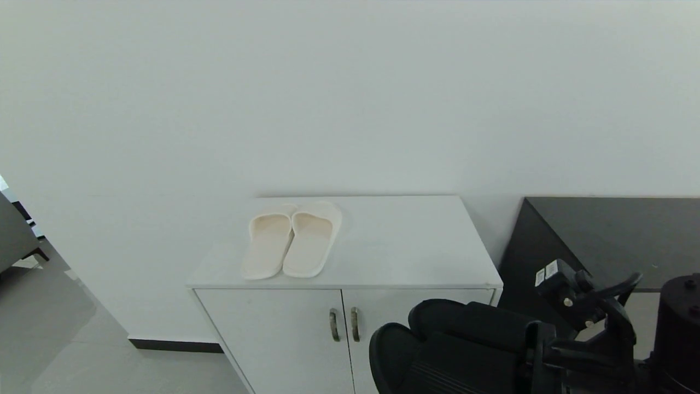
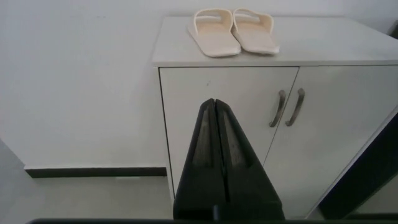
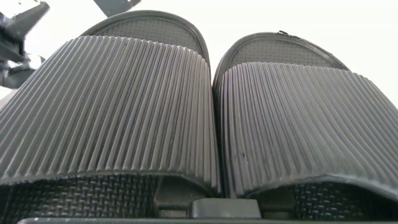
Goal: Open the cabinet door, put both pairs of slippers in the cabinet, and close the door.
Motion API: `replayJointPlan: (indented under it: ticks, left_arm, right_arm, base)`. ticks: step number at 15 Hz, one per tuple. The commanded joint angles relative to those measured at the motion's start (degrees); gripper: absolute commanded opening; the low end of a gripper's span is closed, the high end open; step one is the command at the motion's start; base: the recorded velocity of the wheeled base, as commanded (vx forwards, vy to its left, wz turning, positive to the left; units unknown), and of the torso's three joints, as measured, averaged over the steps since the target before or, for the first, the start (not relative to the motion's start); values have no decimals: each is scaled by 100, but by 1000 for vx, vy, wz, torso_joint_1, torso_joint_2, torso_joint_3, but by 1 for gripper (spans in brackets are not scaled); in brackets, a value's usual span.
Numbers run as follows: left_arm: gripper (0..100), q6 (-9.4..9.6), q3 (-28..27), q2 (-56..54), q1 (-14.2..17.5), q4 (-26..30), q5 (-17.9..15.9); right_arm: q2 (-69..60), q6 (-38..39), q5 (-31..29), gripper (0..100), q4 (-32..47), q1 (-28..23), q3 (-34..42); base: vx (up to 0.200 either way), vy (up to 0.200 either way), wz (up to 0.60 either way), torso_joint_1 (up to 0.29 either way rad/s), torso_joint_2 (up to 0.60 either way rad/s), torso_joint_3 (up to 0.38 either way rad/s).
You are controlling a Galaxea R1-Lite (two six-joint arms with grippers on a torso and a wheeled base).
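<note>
A white cabinet [image 1: 404,241] stands against the wall with both doors shut. Its two metal handles [image 1: 344,324] meet at the middle. A pair of cream slippers [image 1: 291,241] lies side by side on the left part of its top. My left gripper [image 2: 215,102] is shut and empty, held low in front of the left door [image 2: 186,112], short of the handles [image 2: 286,108]. A pair of black ribbed slippers [image 1: 454,350] hangs in front of the right door, with my right gripper [image 3: 214,204] shut on them; their straps [image 3: 143,106] face the wrist camera.
A black table [image 1: 612,235] stands right beside the cabinet's right side. A grey seat [image 1: 13,235] sits at the far left over grey floor [image 1: 71,350]. The wall rises directly behind the cabinet.
</note>
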Motion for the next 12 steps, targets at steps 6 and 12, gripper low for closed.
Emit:
replayJointPlan:
  ticks: [6,12]
  left_arm:
    - [0,-14,1,7,-2,-1,3]
    - [0,21,9,7,-2,-1,3]
  right_arm:
    - [-3,1,13,0,-23,-2,33]
    - [23,-8,22,0,-23,-2,59]
  base:
    - [0,0,0,-124,265,143]
    - [0,0,0,-250,537,290]
